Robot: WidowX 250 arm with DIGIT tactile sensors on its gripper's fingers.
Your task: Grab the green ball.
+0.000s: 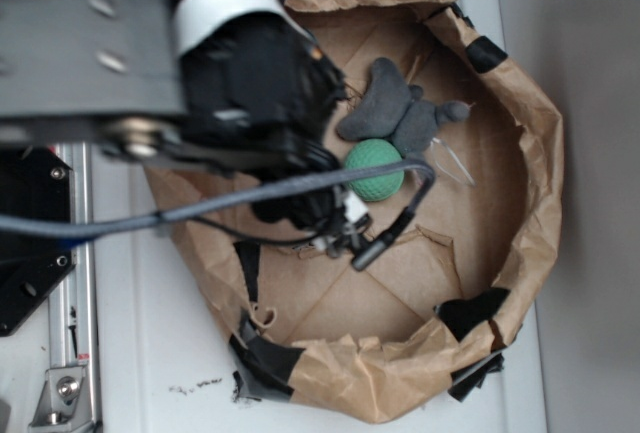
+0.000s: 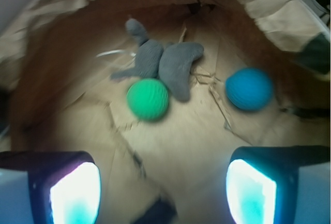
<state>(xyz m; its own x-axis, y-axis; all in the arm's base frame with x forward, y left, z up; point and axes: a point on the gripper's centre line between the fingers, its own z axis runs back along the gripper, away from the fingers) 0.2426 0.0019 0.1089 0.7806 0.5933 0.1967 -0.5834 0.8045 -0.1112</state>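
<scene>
The green ball [image 2: 148,99] [image 1: 375,169] lies on the floor of a brown paper basin, touching the grey plush toy [image 2: 163,64] behind it. In the wrist view it sits ahead of my gripper [image 2: 163,195] and slightly left of centre, well clear of the fingertips [image 2: 75,193]. The two pads glow white-cyan at the bottom corners, wide apart, with only bare paper between them. My gripper is open and holds nothing. In the exterior view the black arm and wrist [image 1: 255,93] hover over the basin's left side, hiding the fingers.
A blue ball [image 2: 249,89] of like size rests to the right of the plush toy. The crumpled paper basin wall [image 1: 530,153], patched with black tape, rings everything. A grey cable [image 1: 250,198] crosses in front of the green ball in the exterior view.
</scene>
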